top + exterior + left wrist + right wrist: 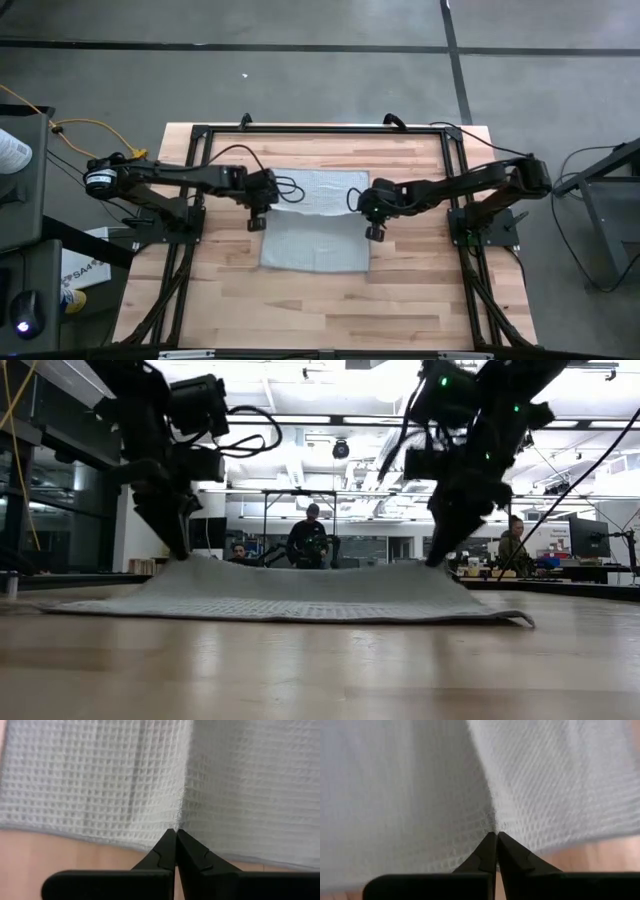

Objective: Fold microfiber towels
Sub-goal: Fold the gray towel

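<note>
The light grey-blue microfiber towel (315, 235) lies in the middle of the wooden table, its near edge (300, 612) flat on the wood. My left gripper (257, 222) is shut on the towel's left side edge. My right gripper (376, 232) is shut on its right side edge. In the low view the cloth rises into a peak under each gripper, left (185, 555) and right (436, 563), and sags between them. My left gripper pinches the towel's left side edge (177, 822), about halfway along it, between its two fingers, slanting down from above. The cloth is pulled up there into a ridge (182, 780), while the near part stays on the table. My right gripper pinches the towel's right side edge (495, 826), about halfway along it, between its two fingers, slanting down from above. A raised crease (487, 780) runs away from the pinch. The near edge below it rests on the wood.
A black frame (320, 128) runs round the table's far and side edges, and the arm bases stand at left (165, 210) and right (485, 220). Bare wood (320, 310) lies near the front edge. People sit in the room behind the table (310, 540).
</note>
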Robot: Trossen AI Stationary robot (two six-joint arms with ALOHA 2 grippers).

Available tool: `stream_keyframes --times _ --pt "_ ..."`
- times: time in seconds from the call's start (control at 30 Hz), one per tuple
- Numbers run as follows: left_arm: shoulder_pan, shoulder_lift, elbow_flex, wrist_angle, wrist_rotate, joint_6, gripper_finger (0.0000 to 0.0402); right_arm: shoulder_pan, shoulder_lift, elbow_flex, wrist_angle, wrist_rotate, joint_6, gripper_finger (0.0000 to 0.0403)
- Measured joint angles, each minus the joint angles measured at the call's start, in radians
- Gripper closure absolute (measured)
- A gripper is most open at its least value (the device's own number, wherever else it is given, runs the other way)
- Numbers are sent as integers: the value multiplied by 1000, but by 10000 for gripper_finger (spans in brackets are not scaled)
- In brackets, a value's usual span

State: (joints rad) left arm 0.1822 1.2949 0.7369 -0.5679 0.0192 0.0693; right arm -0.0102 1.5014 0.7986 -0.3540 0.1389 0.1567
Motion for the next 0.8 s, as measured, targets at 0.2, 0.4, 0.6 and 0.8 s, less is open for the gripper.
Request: stream_keyframes --times 0.2,0.4,0.6,0.8 --pt "-8 -1 46 -38 -49 5 401 2 -110 1 -23 71 3 400" --pt "-30 -2 104 -112 -144 5 401 2 -214 1 -74 117 8 400" --pt "-77 -14 169 -178 -237 5 402 2 -247 2 -104 126 22 400" --pt "-100 -46 211 -231 -268 -8 401 5 -247 2 -107 125 22 400"
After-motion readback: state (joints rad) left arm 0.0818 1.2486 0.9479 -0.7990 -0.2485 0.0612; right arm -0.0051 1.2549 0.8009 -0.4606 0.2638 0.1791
